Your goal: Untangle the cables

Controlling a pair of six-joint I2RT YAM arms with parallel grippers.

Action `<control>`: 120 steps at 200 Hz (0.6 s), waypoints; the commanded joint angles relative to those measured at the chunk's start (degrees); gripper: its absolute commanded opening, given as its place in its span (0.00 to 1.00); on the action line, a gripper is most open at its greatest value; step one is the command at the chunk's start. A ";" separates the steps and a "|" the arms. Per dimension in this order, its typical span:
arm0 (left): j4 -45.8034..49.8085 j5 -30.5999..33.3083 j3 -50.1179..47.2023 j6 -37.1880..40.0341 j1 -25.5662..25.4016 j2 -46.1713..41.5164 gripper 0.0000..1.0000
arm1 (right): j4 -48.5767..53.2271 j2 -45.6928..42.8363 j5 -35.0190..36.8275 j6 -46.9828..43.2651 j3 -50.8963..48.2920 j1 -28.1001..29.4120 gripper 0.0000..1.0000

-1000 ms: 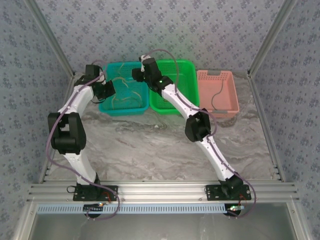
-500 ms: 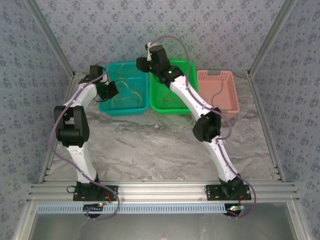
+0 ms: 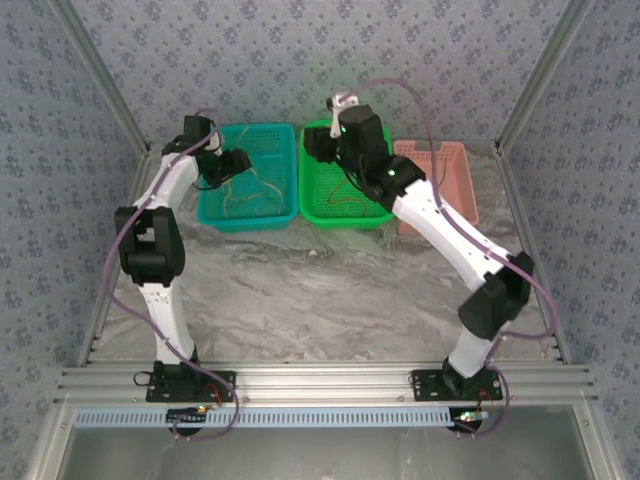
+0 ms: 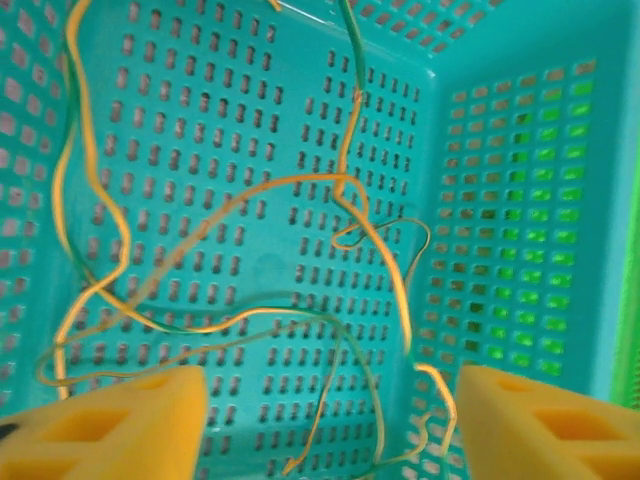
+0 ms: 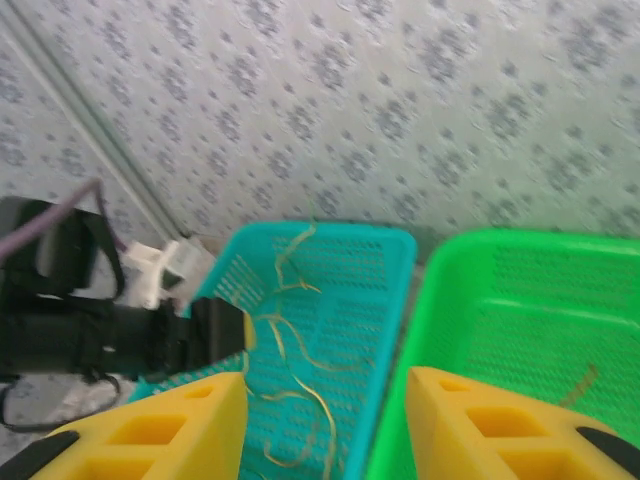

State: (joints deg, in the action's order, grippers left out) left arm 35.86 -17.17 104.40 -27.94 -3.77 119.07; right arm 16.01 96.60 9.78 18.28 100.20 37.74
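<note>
I am holding my left hand (image 4: 328,405) over the teal basket (image 4: 500,200), pointing down at its floor. Its two yellow fingers are spread wide with nothing between them, so it is gripping no wire. Beneath it the cables (image 4: 345,185) are lying on the basket floor in one loose knot, yellow and green strands looping over and under each other. I am hanging straight above the knot because, as I judge it, that gives me a clear look at the crossings and a short drop onto whichever strand lies on top.

I am holding my right hand (image 5: 325,388) high over the seam where the teal basket meets the green basket (image 5: 520,300). Its fingers are standing partly apart and I am seeing nothing caught between them, so I am reading it as empty too. One brownish cable (image 5: 580,385) is lying alone on the green floor, which suggests this basket is taking strands once they are freed. The pink basket (image 3: 450,160) is sitting just beside it at the far right of the bench (image 3: 320,290), half hidden by my right arm, so I cannot tell what it holds.

Most of the work is looking undone, since the knot is whole. The next pick is calling for a strand with a free end. Pulling a buried one would likely tighten the loops or drag the whole bundle up.
</note>
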 commanded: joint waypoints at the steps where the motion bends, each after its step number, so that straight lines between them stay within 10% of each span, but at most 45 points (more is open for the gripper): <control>1: 1.63 4.28 -3.45 0.34 -0.40 -6.75 0.75 | -1.07 -7.95 5.19 1.53 -8.24 -0.48 0.49; 85: -3.61 7.54 -25.47 -1.74 -2.00 -33.73 0.92 | 12.68 -35.19 7.06 5.52 -30.63 -5.30 0.62; 108: -3.63 5.87 -32.42 -2.55 -2.55 -42.81 0.99 | 18.08 -40.49 3.85 5.36 -33.60 -6.83 0.97; 120: -2.32 4.79 -35.29 -2.44 -2.88 -47.09 0.99 | 21.06 -42.89 3.57 5.65 -34.76 -7.06 0.99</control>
State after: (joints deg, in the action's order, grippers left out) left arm 32.45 -10.61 74.02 -29.89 -6.20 78.81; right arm 28.45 57.30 15.68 23.33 68.18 31.24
